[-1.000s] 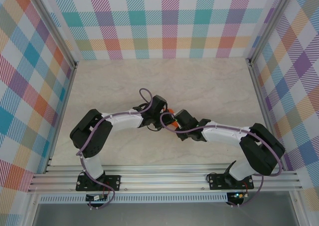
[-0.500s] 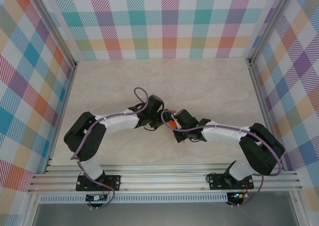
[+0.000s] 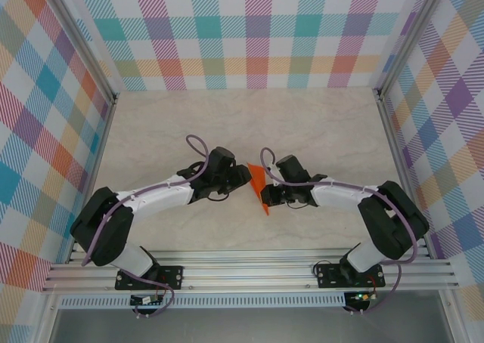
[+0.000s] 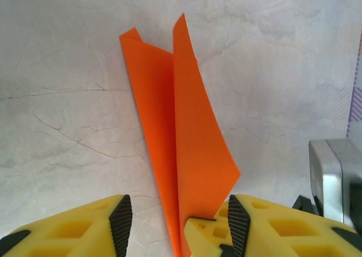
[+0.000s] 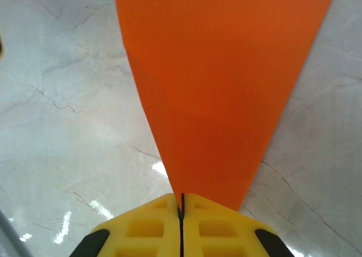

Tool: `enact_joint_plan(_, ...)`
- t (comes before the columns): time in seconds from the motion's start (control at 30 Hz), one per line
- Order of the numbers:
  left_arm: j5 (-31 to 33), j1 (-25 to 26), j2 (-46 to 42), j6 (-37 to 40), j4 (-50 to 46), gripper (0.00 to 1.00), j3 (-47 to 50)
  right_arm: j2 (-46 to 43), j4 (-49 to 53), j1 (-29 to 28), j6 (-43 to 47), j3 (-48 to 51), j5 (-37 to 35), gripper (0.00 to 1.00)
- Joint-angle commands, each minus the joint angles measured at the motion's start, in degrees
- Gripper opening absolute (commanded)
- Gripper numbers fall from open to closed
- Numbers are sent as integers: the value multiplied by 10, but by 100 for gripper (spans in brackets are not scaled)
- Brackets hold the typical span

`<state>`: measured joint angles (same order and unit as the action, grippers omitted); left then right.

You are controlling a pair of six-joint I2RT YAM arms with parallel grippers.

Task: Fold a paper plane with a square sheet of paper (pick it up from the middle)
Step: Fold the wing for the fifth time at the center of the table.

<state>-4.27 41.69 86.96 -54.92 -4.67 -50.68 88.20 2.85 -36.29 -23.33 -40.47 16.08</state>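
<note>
Our right pincer (image 5: 181, 205) is clamped shut on the paper plane (image 5: 215, 70), holding it over the worktop (image 3: 318, 131) between both arms; our left pincer (image 4: 178, 216) stands apart, straddling its edge (paper against one finger (image 4: 251, 228)). Closing off-crease, we'd likely crumple a wing.

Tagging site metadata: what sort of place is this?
Likely a lab data-collection cell, not a home or factory: a left arm and right arm bolted to an aluminium rail, a marble-look table, and plaid panels walling it in on three sides.
</note>
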Motion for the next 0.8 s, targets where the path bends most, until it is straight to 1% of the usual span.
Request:
enact_joint_plan(0.0,-28,-5,17,6,40,47,8,18,-40,20,-26,11,91,7)
enact_joint_plan(0.23,-76,-4,69,8,83,44,-9,47,-86,60,-63,31,148,7)
enact_joint_plan(0.4,-111,0,115,8,114,42,-32,62,-91,77,-67,28,179,8)
enact_joint_plan(0.5,-118,2,132,8,123,42,-44,73,-93,84,-69,27,194,8)
enact_joint_plan(0.77,-132,2,178,5,146,41,-69,86,-100,94,-73,27,206,8)
